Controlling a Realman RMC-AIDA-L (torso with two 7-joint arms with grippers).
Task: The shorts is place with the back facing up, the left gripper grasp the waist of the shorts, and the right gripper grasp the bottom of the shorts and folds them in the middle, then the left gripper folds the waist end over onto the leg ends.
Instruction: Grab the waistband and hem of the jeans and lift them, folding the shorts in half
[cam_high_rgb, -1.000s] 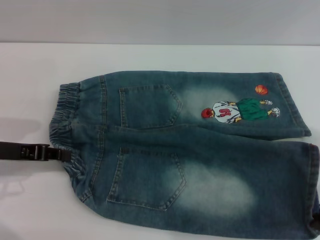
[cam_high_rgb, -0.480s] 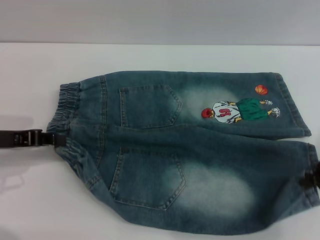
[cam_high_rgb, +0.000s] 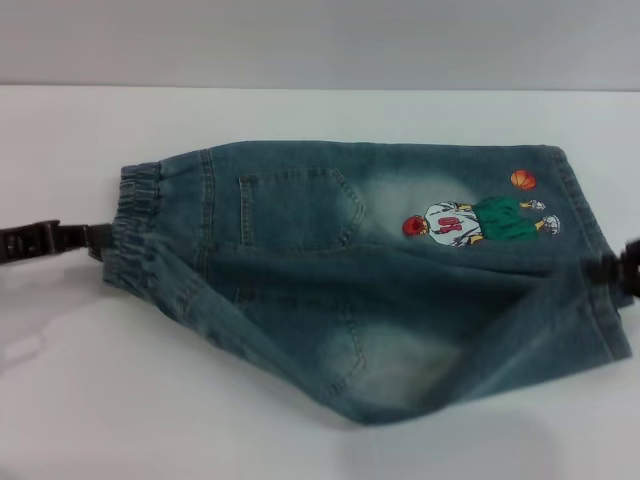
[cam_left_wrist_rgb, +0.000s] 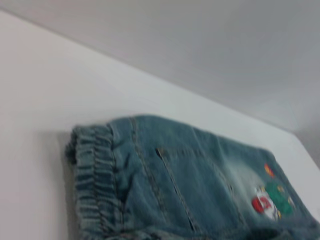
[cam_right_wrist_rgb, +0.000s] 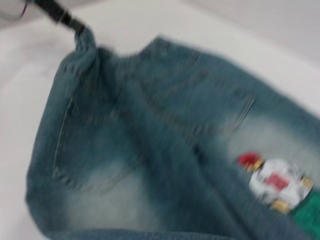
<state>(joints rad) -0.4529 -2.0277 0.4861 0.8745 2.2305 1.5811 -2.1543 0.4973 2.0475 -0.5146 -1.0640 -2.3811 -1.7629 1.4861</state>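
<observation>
Stretching between both pincers (cam_high_rgb: 100, 241) (cam_high_rgb: 610, 268): the shorts (cam_high_rgb: 360, 270).

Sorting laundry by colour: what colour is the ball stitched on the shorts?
Orange; the ball shows best in the head view.

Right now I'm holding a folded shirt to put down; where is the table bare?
The white table is bare between the faded blue-green denim shorts and the far wall, and on the near left under the black left pincer. The right edge is crowded: hems and the black right pincer.
</observation>
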